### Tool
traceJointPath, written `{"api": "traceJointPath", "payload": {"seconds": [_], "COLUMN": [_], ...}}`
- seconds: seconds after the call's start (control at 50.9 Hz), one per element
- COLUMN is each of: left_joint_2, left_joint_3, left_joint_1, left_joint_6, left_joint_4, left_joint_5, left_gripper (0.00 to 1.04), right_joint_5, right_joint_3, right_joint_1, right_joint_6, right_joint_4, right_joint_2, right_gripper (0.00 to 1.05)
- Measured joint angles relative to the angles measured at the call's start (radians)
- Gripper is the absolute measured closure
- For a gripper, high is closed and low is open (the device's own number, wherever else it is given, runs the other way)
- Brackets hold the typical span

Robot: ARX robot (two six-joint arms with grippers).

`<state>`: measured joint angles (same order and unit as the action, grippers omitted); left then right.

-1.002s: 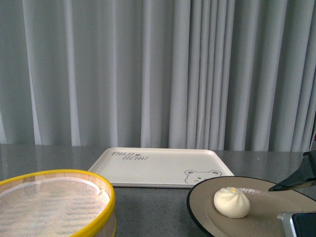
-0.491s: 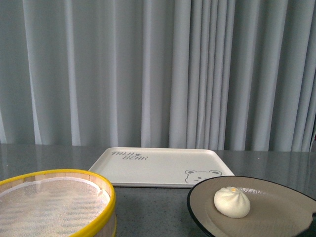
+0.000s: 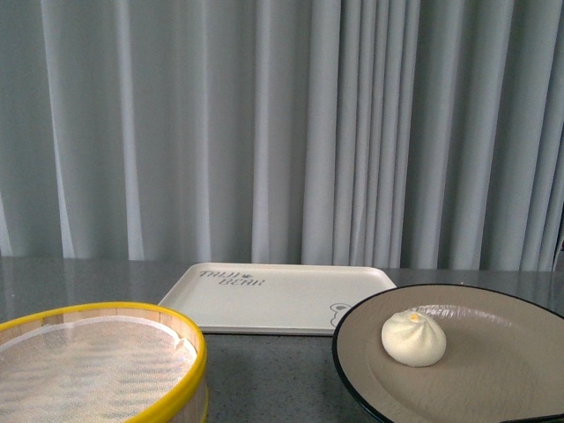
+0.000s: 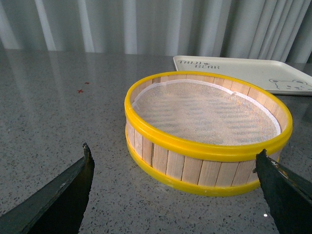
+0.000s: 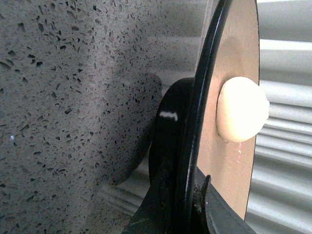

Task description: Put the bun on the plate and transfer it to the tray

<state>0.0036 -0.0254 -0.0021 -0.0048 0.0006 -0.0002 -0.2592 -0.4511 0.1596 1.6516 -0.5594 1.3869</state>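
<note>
The cream-white bun (image 3: 413, 338) sits near the middle of the beige, black-rimmed plate (image 3: 493, 370) at the front right, and the plate's far rim overlaps the tray's near right corner. The cream tray (image 3: 273, 296) lies flat behind it, at the table's centre. In the right wrist view the plate (image 5: 233, 53) is seen edge-on with the bun (image 5: 242, 109) on it, and my right gripper (image 5: 184, 207) is shut on its black rim. My left gripper (image 4: 174, 150) is open in front of the steamer basket, holding nothing.
A round yellow-rimmed wooden steamer basket (image 3: 97, 357) lined with white cloth stands at the front left, just before the left gripper's fingers (image 4: 73, 192). The tray (image 4: 243, 73) lies behind it. The speckled grey tabletop (image 3: 264, 370) ends at grey curtains (image 3: 282, 132).
The plate with the bun has come up a little, and its far rim now hides the tray's bear face. The right gripper's finger has left the front view.
</note>
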Motion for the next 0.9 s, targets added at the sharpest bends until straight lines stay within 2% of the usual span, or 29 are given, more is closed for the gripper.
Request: {"api": "traceJointPath", "payload": {"seconds": [0.118,0.255,0.373,0.53,0.707,0.904], "left_joint_2": [0.000,0.000,0.000,0.000,0.000,0.000], "left_joint_3": [0.000,0.000,0.000,0.000,0.000,0.000], "left_joint_1": [0.000,0.000,0.000,0.000,0.000,0.000], "left_joint_6": [0.000,0.000,0.000,0.000,0.000,0.000], "left_joint_4": [0.000,0.000,0.000,0.000,0.000,0.000], "left_joint_5": [0.000,0.000,0.000,0.000,0.000,0.000], "left_gripper": [0.07,0.07,0.07,0.07,0.07,0.07], "right_joint_5": [-0.047,-0.124,-0.223,-0.262,-0.309,-0.324], "right_joint_3": [-0.100,-0.272,-0.438,-0.621,-0.803,-0.942], "right_joint_1": [-0.036,-0.101,-0.169,-0.219,-0.246,-0.233], "right_joint_6": [-0.005,-0.029,-0.085,-0.140,-0.137,-0.131], "right_joint_4": [0.082,0.103,0.121,0.164,0.279,0.374], "right_joint_2": [-0.010,0.008,0.090,0.260,0.410,0.507], "right_gripper": [1.02,1.02,1.02,1.02,1.02,1.02]}}
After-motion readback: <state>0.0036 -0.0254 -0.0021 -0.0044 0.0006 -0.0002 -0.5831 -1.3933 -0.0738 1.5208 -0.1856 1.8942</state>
